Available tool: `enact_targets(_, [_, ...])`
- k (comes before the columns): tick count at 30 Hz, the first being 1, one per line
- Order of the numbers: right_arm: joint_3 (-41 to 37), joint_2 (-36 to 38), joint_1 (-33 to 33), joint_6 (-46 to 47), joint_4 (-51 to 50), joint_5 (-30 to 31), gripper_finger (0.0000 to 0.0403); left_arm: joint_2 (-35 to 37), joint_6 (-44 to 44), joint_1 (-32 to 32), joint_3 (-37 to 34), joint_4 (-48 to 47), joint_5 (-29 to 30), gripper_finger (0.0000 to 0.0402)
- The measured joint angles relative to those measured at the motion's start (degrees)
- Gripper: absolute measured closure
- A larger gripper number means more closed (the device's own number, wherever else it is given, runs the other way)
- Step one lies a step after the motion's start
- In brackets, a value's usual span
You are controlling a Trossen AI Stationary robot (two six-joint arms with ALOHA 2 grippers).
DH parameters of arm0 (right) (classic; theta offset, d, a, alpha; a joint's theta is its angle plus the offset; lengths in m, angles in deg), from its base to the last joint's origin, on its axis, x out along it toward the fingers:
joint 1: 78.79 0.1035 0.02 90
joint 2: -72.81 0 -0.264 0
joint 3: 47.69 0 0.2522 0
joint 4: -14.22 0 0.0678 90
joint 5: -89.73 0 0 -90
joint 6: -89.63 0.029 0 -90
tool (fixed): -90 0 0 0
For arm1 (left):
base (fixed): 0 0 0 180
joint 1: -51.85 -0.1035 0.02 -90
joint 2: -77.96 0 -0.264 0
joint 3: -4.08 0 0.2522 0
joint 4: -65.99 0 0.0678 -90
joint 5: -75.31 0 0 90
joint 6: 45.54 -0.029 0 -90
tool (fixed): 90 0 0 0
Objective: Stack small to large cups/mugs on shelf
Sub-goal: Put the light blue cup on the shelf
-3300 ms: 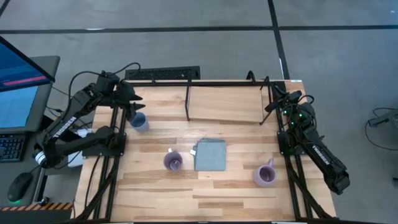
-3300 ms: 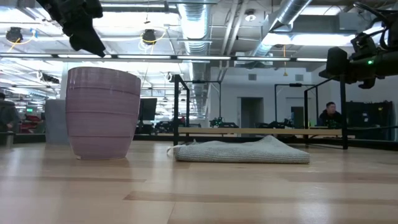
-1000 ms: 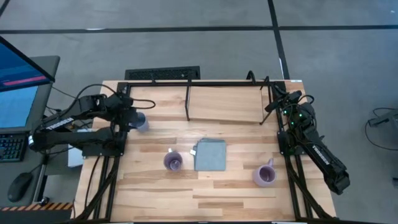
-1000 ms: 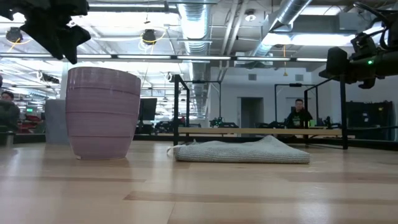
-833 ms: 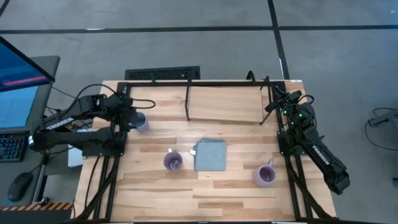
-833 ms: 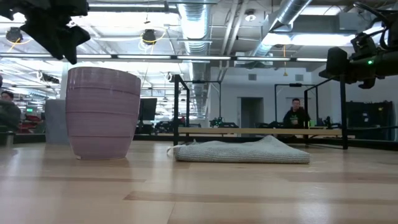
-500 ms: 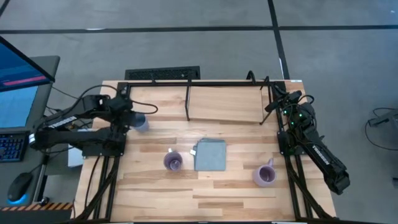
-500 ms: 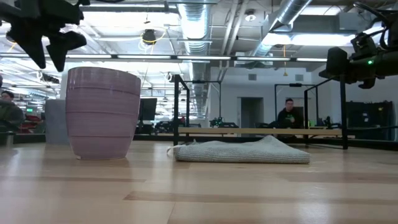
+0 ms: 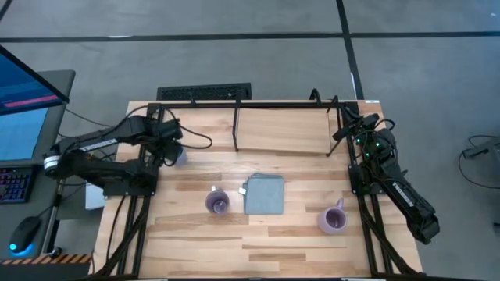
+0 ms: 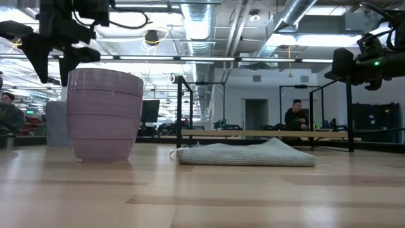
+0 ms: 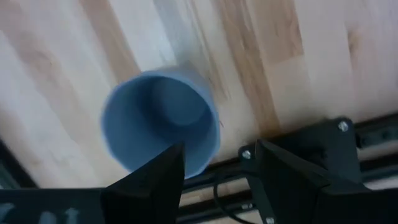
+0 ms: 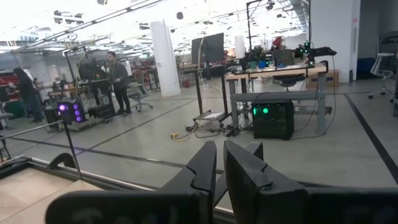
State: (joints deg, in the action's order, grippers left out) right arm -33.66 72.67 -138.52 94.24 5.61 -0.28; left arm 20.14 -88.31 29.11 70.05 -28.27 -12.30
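The left arm reaches in from the table's left edge toward the back-left corner, its wrist bent down; the left gripper [image 9: 170,144] points downward, fingers [image 11: 155,180] spread apart; the right arm lies folded along the right edge, wrist raised near the back-right corner; the right gripper [image 12: 219,163] points outward past the table, fingers pressed together.

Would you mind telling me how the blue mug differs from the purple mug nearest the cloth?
The blue mug is blue; the purple mug is light purple. The blue one looks about the same size. The blue one stands near the table's left rear with the open left claw right above it; the purple one stands mid-table beside the grey cloth, with no claw near. Both stand upright on the table, mouths up, not yet on the shelf.
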Motion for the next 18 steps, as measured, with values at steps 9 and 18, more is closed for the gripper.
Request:
enact_targets(9, [0.00, 0.00, 0.00, 0.02, 0.00, 0.00, 0.0347, -4.07, 0.33, -0.06, -1.55, 0.50, -3.21, 0.0256])
enact_targets(18, [0.00, 0.00, 0.01, 0.00, 0.00, 0.00, 0.0347, -3.76, 1.85, -0.86, -8.26, 0.97, -3.61, 0.0271])
